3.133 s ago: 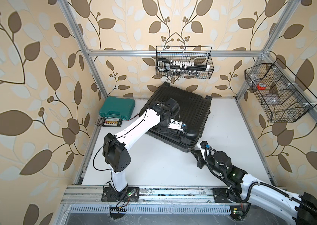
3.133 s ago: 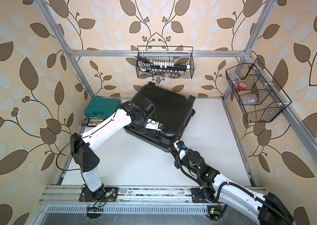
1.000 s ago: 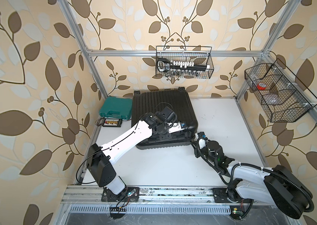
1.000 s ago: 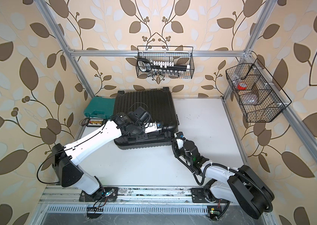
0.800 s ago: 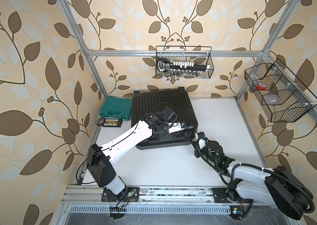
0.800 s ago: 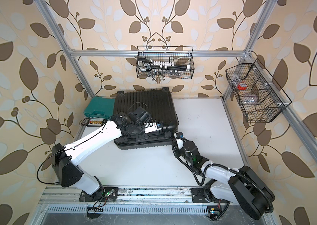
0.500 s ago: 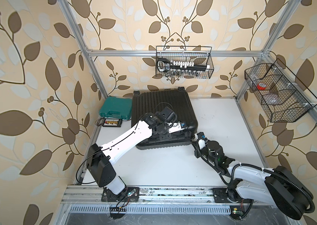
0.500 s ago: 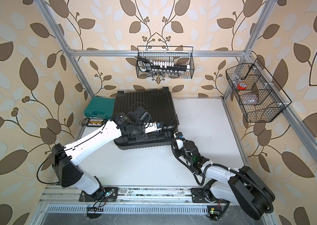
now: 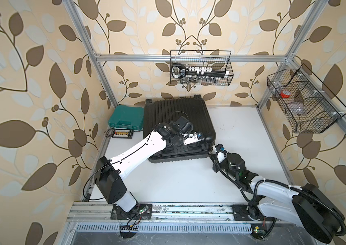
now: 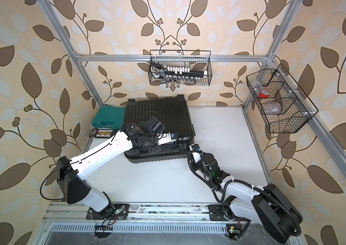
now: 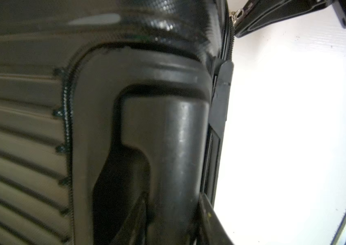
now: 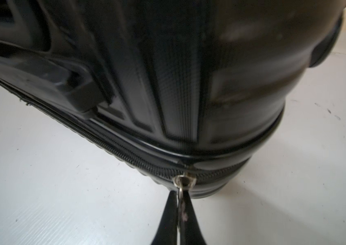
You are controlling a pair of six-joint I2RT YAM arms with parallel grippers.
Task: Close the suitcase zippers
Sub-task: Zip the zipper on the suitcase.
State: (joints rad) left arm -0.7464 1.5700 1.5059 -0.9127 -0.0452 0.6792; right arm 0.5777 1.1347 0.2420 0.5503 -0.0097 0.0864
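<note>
- Suitcase (image 9: 176,118) lies flat on the white table (image 9: 242,131), toward the back left, with both shell halves brought together. The teal tool case (image 9: 125,117) sits just beside its left edge.
- Progress, my reading: the lid is down. In the right wrist view the zipper track (image 12: 112,146) along the near side looks meshed up to the slider. Past the slider, round the near right corner, I cannot tell meshed from open. I judge the closing partway, with the run up the right side probably left to do. I find no second pull in any view.
- Left gripper (image 9: 197,137) reaches over the near edge of the case, alongside the carry handle (image 11: 167,148). One finger (image 11: 220,95) lies against the rim just beside that handle. I cannot tell whether the jaws are clamped on anything.
- Zipper pull (image 12: 185,180) sits at the near right corner, low on the rim and close above the table.
- Right gripper (image 12: 180,194) is clenched on the pull's tab, low over the table just off that corner. The body of the case lies beyond it and to its left.
</note>
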